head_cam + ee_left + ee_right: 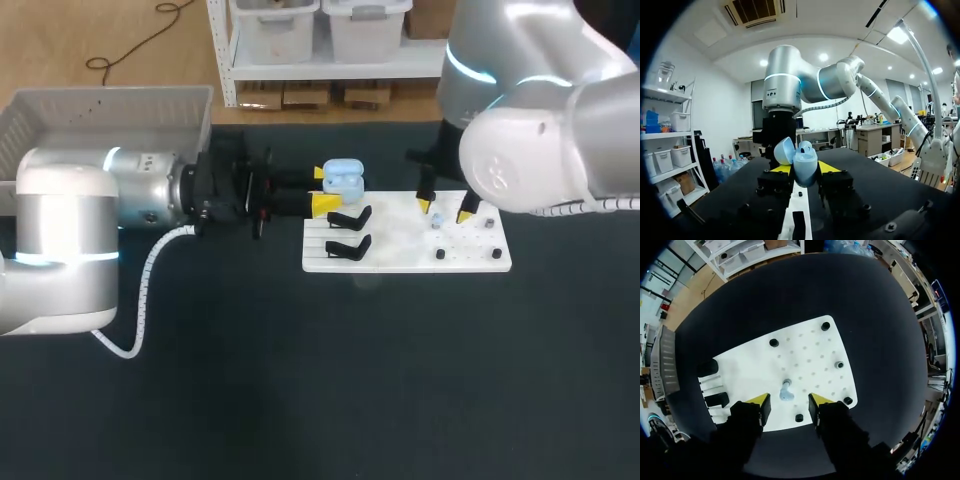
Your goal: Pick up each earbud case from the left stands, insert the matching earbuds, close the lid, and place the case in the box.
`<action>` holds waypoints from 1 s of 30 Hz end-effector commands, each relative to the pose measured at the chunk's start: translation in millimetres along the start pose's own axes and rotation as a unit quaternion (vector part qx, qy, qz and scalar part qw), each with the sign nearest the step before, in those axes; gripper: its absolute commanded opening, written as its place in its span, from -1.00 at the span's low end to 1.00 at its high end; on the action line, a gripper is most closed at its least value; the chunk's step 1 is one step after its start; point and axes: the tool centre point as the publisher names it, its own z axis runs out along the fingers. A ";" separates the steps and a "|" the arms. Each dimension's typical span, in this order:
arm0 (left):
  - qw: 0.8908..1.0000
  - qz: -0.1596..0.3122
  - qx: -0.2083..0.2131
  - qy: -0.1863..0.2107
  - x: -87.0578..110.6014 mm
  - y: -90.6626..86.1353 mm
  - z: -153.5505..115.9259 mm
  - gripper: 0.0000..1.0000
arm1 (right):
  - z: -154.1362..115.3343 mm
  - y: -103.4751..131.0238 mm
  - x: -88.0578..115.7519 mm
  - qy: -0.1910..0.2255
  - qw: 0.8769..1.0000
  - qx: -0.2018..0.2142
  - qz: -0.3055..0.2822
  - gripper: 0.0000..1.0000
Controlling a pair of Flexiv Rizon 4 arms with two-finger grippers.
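A light blue earbud case [343,178] with its lid swung open sits level between the yellow tips of my left gripper [322,190], which is shut on it over the back edge of the white board's left end. In the left wrist view the case [804,167] fills the gap of that gripper [804,169], its lid [784,150] tipped to one side. My right gripper [445,209] hangs over the board's right half, fingers pointing down. Seen from the right wrist, a small pale blue earbud [786,391] stands on the board [805,352] between the fingers of this open gripper [789,401], untouched.
Two black stands [350,217] [348,247] occupy the board's left end. Small black pegs [839,364] dot its right half. A pale slatted box [100,110] rests at the table's back left. Dark table surface [350,380] surrounds the board.
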 end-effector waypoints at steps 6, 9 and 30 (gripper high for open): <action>1.000 0.001 -0.001 -0.001 1.1 -0.1 -0.4 -1.00 | 6.3 1.7 -0.1 -0.001 1.000 -0.003 0.007 -0.06; 1.000 0.001 -0.001 -0.001 1.1 -0.1 -0.4 -1.00 | 2.6 1.0 -1.2 -0.008 1.000 -0.006 0.017 -0.06; 1.000 0.001 -0.001 -0.001 1.1 -0.1 -0.4 -1.00 | -0.7 1.2 -5.4 -0.002 0.999 -0.019 0.041 1.00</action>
